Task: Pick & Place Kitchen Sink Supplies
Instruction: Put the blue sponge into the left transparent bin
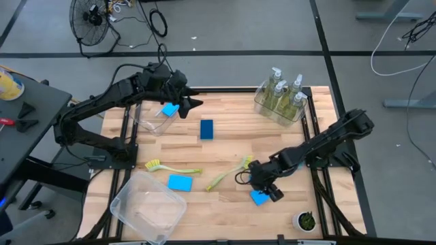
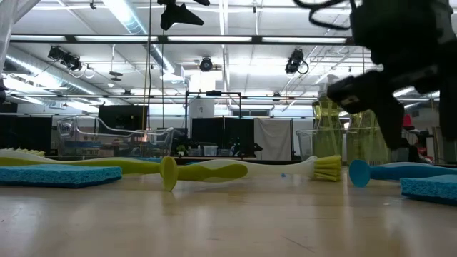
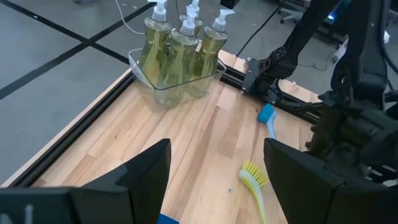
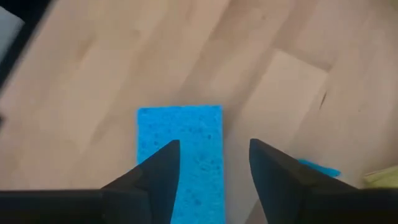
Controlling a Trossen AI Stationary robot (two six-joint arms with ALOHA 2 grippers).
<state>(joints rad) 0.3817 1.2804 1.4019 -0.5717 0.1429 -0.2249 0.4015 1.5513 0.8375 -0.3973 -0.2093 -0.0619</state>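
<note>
The sponge lies flat on the bench, near its front edge, directly under my right claw, whose fingers stand apart, one over the sponge and the other off its side. To take it well, I judge I should sink until both tips touch the wood, centre on the narrow width, then squeeze gently so the foam doesn't buckle. My left claw hovers parted above the far bin, with a second sponge just beside it.
</note>
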